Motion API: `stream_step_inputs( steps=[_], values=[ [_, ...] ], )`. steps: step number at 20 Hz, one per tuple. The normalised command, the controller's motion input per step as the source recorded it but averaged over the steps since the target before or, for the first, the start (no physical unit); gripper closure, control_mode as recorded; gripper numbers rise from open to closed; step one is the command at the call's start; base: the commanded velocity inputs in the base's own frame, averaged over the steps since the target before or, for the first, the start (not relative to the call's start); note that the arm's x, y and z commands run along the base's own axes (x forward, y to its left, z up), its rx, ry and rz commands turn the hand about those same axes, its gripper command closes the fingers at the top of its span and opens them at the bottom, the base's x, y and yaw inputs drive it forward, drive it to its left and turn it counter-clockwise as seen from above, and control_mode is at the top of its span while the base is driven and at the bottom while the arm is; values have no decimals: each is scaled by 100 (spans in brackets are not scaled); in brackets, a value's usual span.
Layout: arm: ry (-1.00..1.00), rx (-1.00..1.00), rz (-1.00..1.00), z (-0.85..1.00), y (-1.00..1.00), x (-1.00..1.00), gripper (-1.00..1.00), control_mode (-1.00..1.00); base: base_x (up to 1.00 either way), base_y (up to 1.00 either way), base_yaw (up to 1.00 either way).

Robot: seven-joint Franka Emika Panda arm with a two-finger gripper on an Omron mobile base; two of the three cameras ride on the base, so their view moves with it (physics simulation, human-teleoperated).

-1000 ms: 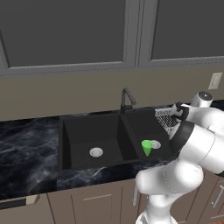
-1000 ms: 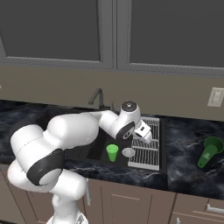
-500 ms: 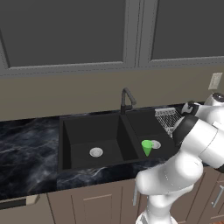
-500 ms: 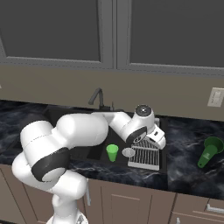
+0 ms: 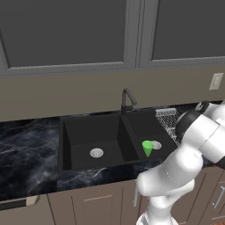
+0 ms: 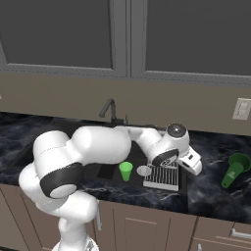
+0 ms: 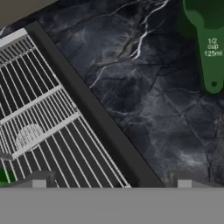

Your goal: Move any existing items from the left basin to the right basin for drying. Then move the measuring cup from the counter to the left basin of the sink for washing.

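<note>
One measuring cup (image 6: pixel 234 169) lies on the counter (image 6: pixel 215 191) near its right end, handle toward the gripper (image 6: pixel 192 164), which hangs open-jawed, empty, between sink (image 5: pixel 110 140) and cup. Tumbler (image 6: pixel 126 171): right basin (image 5: pixel 149 132).

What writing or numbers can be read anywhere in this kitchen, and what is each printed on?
"1/2 cup 125ml": pale print in three short rows on the flat handle of the dark green measuring cup, seen in the hand view.
Nothing else in these pictures carries readable text; the wall plate is blank.
</note>
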Motion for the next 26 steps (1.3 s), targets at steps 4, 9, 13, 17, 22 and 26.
stream_step_inputs(
  steps=[4, 9, 13, 17, 22, 26],
  values=[
    [0, 0, -5, 0, -51, -21, -100, -100, 0, 0, 0],
    [-4, 0, -6, 0, -45, -23, -100, -100, 0, 0, 0],
    [-9, 0, -6, 0, -33, -23, -100, -100, 0, 0, 0],
    [-3, 0, -5, 0, -30, -8, -100, -100, 0, 0, 0],
    [0, 0, -5, 0, -29, 0, -100, -100, 0, 0, 0],
    [0, -3, -3, 0, -25, 0, -100, -100, 0, 0, 0]
  ],
)
